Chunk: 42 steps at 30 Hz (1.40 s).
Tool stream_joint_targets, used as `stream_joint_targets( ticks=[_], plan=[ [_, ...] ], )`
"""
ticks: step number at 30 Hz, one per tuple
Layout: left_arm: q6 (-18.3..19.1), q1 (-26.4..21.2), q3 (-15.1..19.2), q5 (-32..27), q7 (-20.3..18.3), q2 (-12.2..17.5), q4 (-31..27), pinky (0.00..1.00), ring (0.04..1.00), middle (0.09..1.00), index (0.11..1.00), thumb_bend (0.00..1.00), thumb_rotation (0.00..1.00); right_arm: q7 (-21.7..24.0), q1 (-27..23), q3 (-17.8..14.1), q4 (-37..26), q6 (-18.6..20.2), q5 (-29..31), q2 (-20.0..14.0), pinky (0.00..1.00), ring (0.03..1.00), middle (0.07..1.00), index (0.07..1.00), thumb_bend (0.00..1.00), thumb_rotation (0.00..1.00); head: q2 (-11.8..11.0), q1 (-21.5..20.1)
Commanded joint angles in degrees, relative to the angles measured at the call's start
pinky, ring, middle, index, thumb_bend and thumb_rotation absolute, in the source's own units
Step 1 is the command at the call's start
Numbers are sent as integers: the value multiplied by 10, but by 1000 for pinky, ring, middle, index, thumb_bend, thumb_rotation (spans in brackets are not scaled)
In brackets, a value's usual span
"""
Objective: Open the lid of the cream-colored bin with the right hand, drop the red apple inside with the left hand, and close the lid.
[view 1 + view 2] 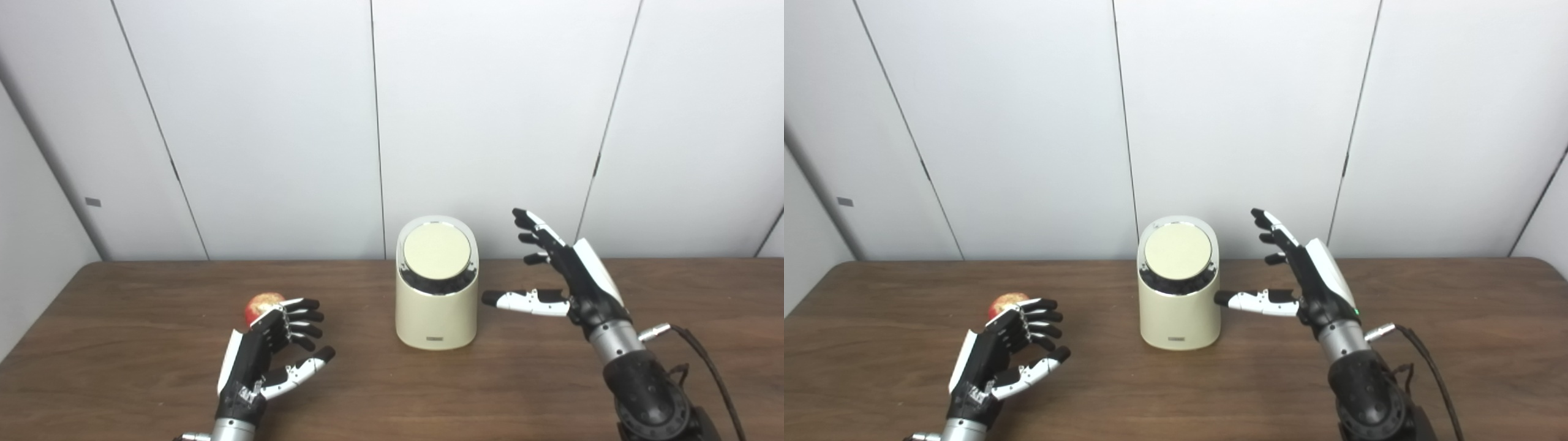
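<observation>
Left eye view, item by item. Cream-colored bin (436,300): upright, mid-bench, near the back wall; round lid (437,252) seated shut, tilted toward the camera. Red apple (262,305): on the wooden bench (392,386), well left of the bin, partly hidden behind the left robot hand (269,352). Left robot hand: fingers curled but spread, empty, just in front of the apple, not touching as far as visible. Right robot hand (560,275): spread wide, empty, raised just right of the bin, thumb pointing at its wall. Step judged: approach to lid, nothing opened yet. Next move: right robot hand onto the lid to lift or press; apple grasp pending.
</observation>
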Motion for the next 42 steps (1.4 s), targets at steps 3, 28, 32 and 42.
stream_joint_targets(
  ticks=[3, 28, 32, 42],
  plan=[
    [-2, 13, -3, -4, 3, -7, 17, 479, 574, 643, 699, 635, 0, 11, -60, 19, -12, 21, -24, -4, 745, 887, 935, 934, 826, 418, 2, 0],
    [-1, 15, -6, 4, 6, -9, 11, 478, 566, 640, 695, 621, 0, 36, -173, 99, 72, 98, -102, 13, 702, 873, 914, 914, 852, 359, 11, 4],
    [-3, 16, -7, 5, 5, -9, 9, 479, 564, 636, 694, 627, 0, 34, -181, 111, 96, 100, -115, 19, 721, 884, 915, 924, 858, 387, 12, 4],
    [5, 21, -9, 8, 5, -11, -3, 474, 564, 637, 697, 621, 0, 24, -201, 119, 150, 88, -125, 21, 711, 879, 920, 925, 859, 364, 15, 7]
  ],
)
